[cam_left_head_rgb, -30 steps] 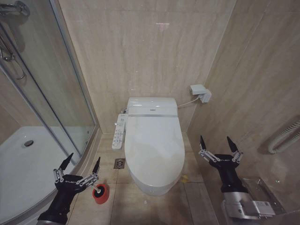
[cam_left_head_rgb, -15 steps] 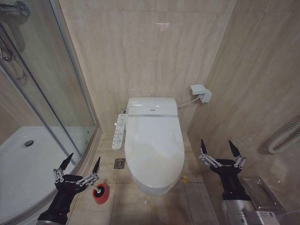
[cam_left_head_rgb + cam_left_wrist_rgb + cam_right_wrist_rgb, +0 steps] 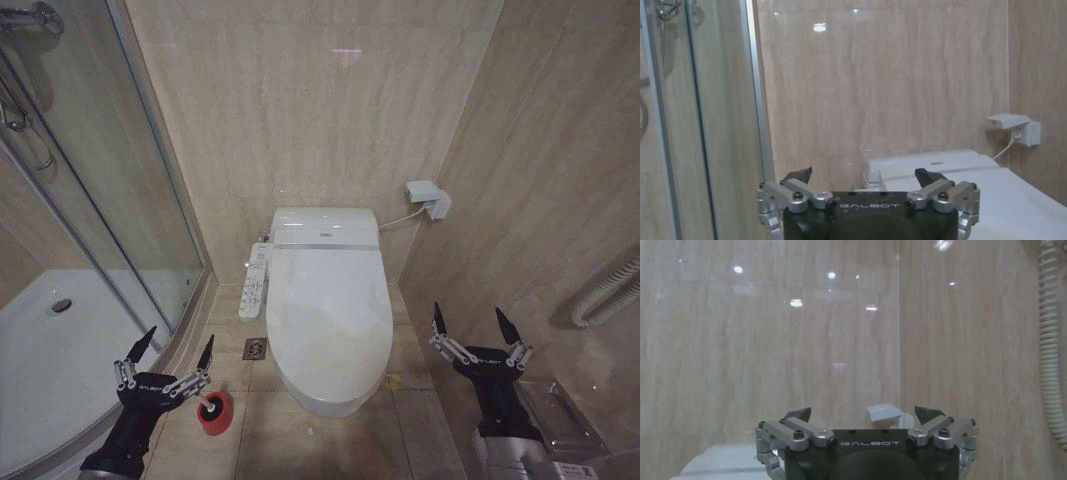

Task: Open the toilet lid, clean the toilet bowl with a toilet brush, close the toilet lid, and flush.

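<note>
The toilet lid (image 3: 328, 305) lies flat and closed, glossy white, so the toilet bowl's inside is hidden; only its ceramic front (image 3: 322, 403) shows below the lid. A white button panel (image 3: 255, 283) sticks out on its left side. My left gripper (image 3: 180, 338) hangs open left of the toilet, just above a red holder cup (image 3: 215, 414). Something dark sits in the cup's mouth; I cannot tell whether it is the toilet brush. My right gripper (image 3: 469, 312) is open and empty, low on the toilet's right. The left wrist view shows the left gripper (image 3: 865, 175) with the lid (image 3: 1023, 200) beyond.
A glass shower enclosure (image 3: 130, 200) and its white tray (image 3: 50, 340) close off the left. A floor drain (image 3: 255, 348) lies between cup and toilet. A wall socket (image 3: 428, 196) with a cable sits right of the tank. A ribbed hose (image 3: 605, 292) hangs on the right wall.
My right gripper has drawn back toward me and slightly rightward, staying open. The left gripper and the toilet are as before.
</note>
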